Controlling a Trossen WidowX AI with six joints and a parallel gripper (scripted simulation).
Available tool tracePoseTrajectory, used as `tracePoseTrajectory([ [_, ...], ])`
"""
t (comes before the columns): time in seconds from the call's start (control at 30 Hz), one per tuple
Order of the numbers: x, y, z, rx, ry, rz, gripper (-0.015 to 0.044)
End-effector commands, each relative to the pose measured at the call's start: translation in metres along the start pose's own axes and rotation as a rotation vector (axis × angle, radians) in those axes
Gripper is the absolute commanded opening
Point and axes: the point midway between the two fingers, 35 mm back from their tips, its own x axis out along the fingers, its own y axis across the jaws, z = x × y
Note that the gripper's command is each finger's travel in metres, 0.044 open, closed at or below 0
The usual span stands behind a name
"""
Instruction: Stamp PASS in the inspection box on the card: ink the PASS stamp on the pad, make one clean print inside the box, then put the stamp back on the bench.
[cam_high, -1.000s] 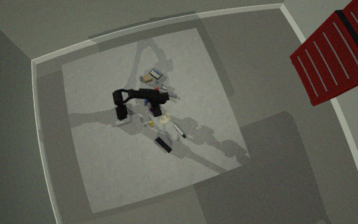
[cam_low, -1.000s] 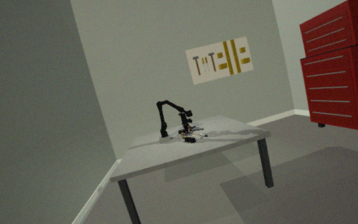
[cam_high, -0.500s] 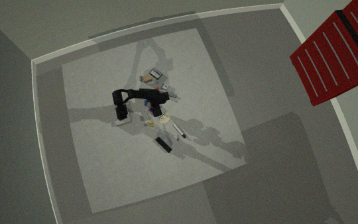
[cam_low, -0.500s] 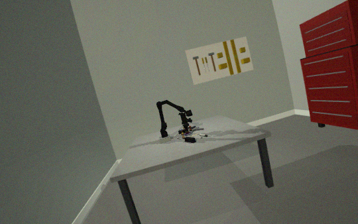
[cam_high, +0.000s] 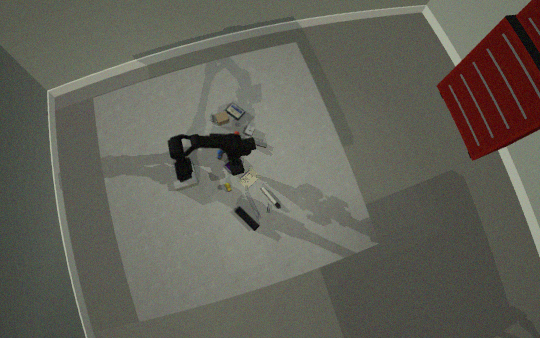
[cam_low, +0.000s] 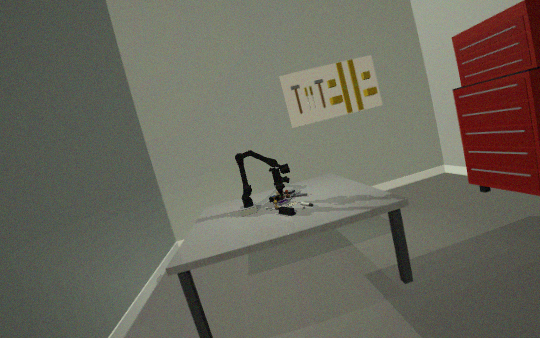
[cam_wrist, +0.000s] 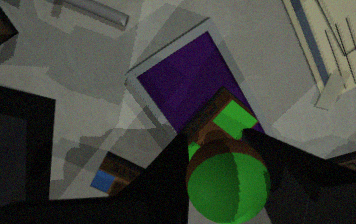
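My gripper (cam_high: 237, 173) (cam_low: 280, 193) (cam_wrist: 214, 139) points down, shut on a wooden stamp (cam_wrist: 222, 146) with a round green knob and green label patches. The stamp is over the lower right part of the purple ink pad (cam_wrist: 185, 75) (cam_high: 228, 167) in its grey tray. Its printing face is hidden, and I cannot tell whether it touches the pad. The cream card (cam_high: 248, 178) (cam_wrist: 327, 30) lies beside the pad, at the upper right of the wrist view, where only its edge portion with a blue stripe and black lines shows. The inspection box cannot be made out.
A wooden stamp with a blue label (cam_wrist: 103, 180) (cam_high: 220, 154) lies near the pad. A yellow item (cam_high: 228, 187), a black block (cam_high: 247, 218) (cam_low: 287, 211) and a white marker (cam_high: 270, 196) lie around the card. A cardboard box (cam_high: 221, 118) and a framed panel (cam_high: 235, 111) are farther back.
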Motion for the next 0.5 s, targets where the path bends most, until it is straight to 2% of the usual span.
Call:
tracePoseTrajectory([
  [0.0,-0.009,0.0,0.001,0.001,-0.007,0.003,0.0],
  [0.47,-0.032,0.001,0.0,0.001,-0.007,0.003,0.0],
])
